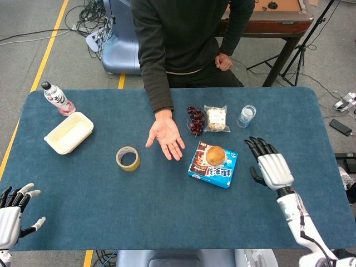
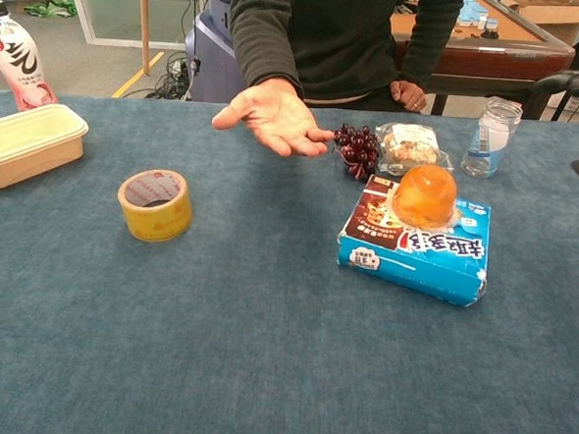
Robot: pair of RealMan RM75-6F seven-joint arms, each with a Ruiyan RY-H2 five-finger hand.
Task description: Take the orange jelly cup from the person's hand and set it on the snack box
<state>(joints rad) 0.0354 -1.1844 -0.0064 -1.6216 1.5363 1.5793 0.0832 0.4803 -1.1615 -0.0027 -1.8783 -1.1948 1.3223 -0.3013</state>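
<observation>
Chest view: orange jelly cup sits dome-up on snack box.

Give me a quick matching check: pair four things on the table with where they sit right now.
Things:
1. orange jelly cup
2. tape roll
3. right hand
4. grapes

Places:
A. beside the snack packet
B. on the snack box
C. open, apart from the box
D. on the cloth between the white container and the person's palm

Pairs: 1-B, 2-D, 3-C, 4-A
</observation>
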